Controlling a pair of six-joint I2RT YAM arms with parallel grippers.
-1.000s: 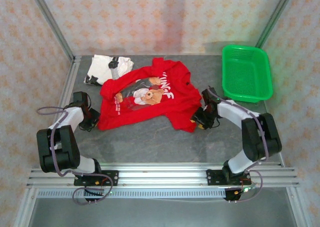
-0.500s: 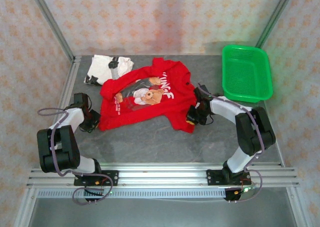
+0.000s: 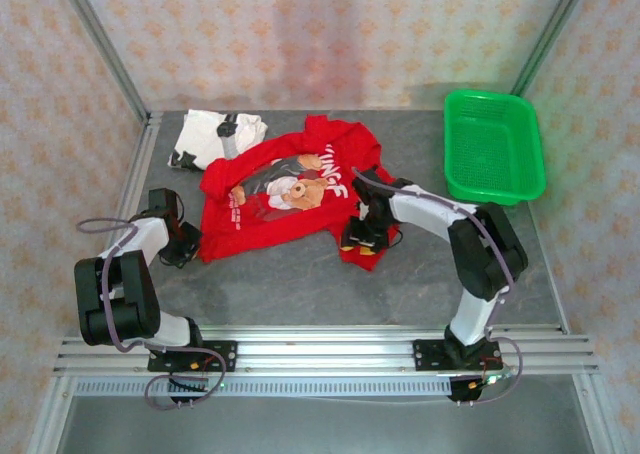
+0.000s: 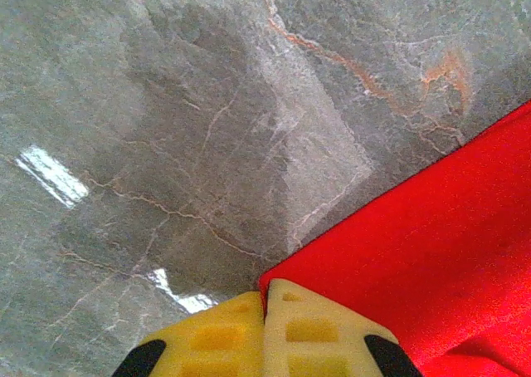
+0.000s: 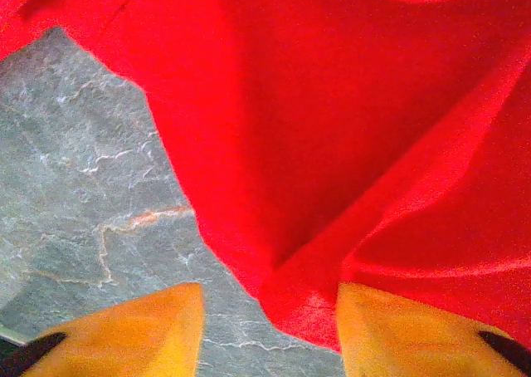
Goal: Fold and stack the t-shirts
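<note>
light: bright, even | glare: white patches on table [image 4: 51, 176] | focus: wrist foregrounds soft

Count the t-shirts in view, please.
2. The red t-shirt lies spread at the middle of the table; the white t-shirt sits folded at its far left corner. Another could be hidden beneath either.

Red shirt [image 5: 348, 103] covers top & right of frame, soft folds, one crease running diag. toward lower centre. Grey marbled table [image 5: 75, 161] bare at left & along bottom. Right gripper [image 5: 270, 331] at bottom edge, jaws spread wide, yellow-orange fingertips [image 5: 141, 327] well apart. Pointed fold of the cloth hangs btwn them, up against the tip at frame right, clear of the other one.
</note>
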